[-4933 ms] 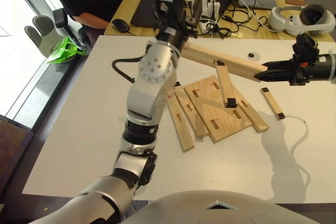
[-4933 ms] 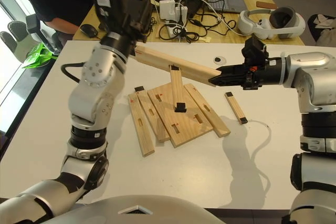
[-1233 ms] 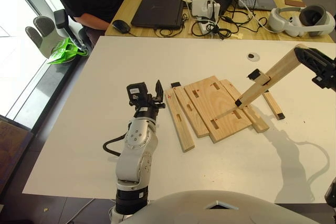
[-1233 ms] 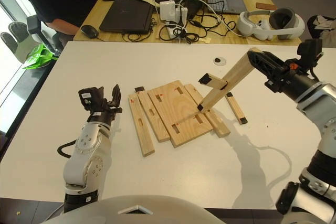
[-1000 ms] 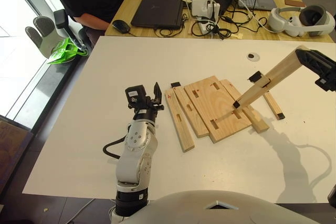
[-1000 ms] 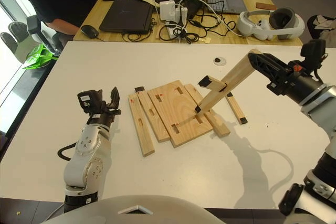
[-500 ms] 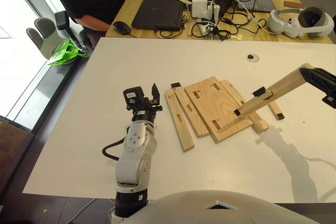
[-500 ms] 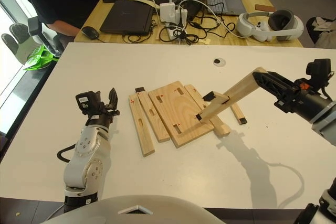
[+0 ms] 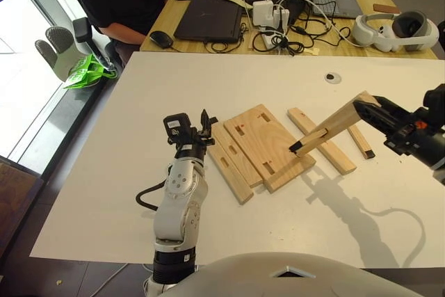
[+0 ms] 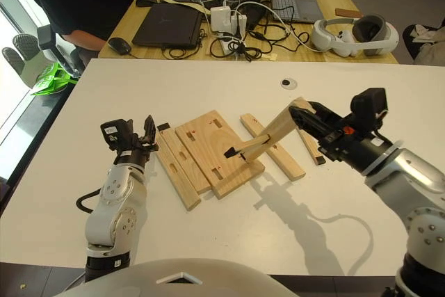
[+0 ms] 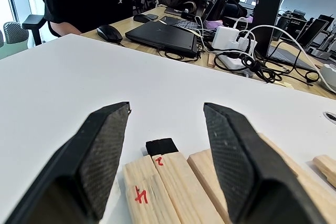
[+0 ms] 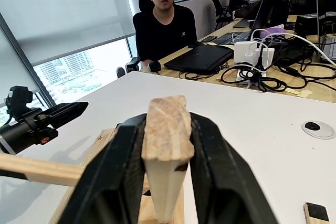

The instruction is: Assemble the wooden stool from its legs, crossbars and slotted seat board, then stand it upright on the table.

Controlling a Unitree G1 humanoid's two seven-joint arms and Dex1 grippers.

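Right pincer (image 12: 165, 129) is clamped on the upper end of a wooden leg (image 10: 271, 133) — the leg slants down toward the middle of the worktop (image 9: 208, 78), its black-tipped lower end over the slotted seat board (image 9: 259, 138); contact there cannot be told. The board lies flat near the worktop's centre, two slotted pieces (image 9: 231, 168) against its left side, another leg (image 9: 327, 145) flat beside its right. A short crossbar (image 9: 361, 141) lies nearer the right edge. Left pincer (image 11: 167, 116) sits low with fingers spread — just beside the slotted pieces' far ends.
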